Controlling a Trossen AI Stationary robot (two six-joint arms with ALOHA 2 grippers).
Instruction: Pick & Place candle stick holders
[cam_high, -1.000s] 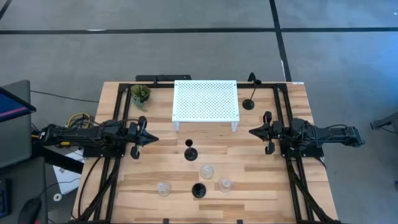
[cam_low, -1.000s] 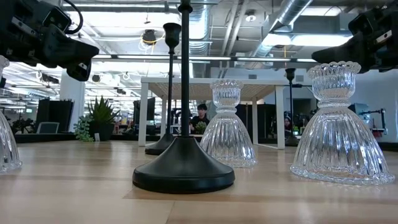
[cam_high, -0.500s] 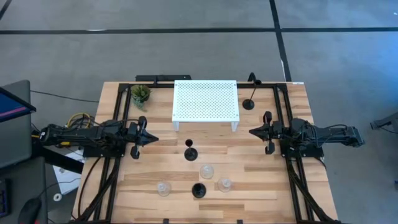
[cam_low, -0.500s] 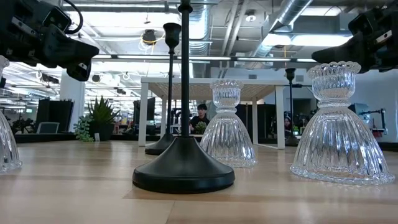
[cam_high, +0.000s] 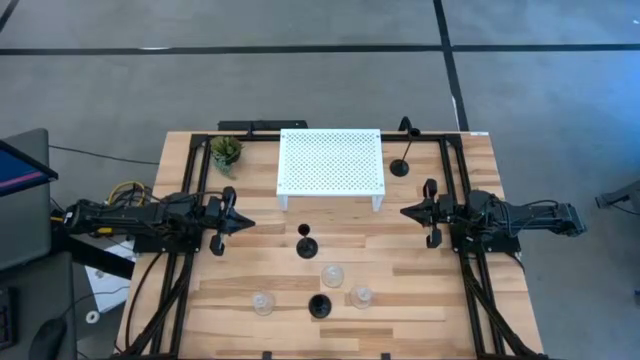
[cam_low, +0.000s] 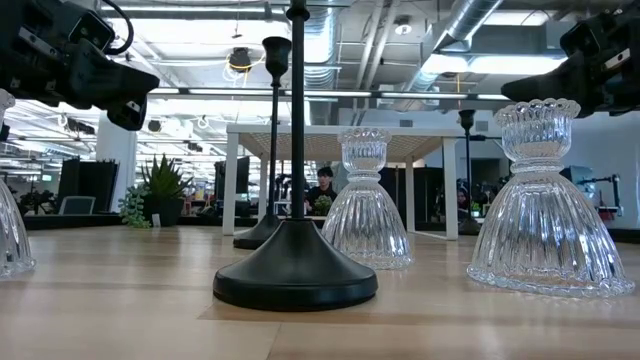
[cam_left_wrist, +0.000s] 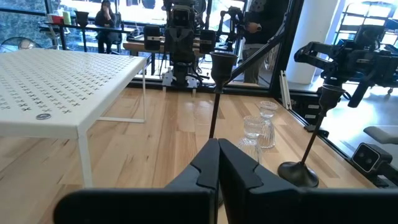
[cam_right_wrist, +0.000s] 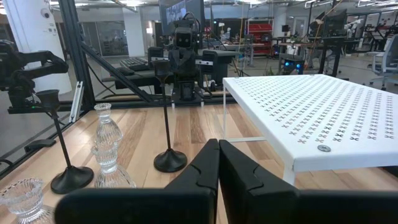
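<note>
Worktop (cam_high: 250, 290) holders (cam_high: 320, 285) before the rack (cam_high: 330, 160) look fragile, glass slippery; black stems suit both closed, empty claws (cam_high: 248, 224).

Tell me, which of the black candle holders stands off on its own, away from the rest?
The black candle holder just right of the white rack, at the table's far side. The other two black ones stand among the glass holders near the front.

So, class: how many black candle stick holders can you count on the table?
3: one right of the white rack at, one mid-table, one nearest the front edge.
</note>
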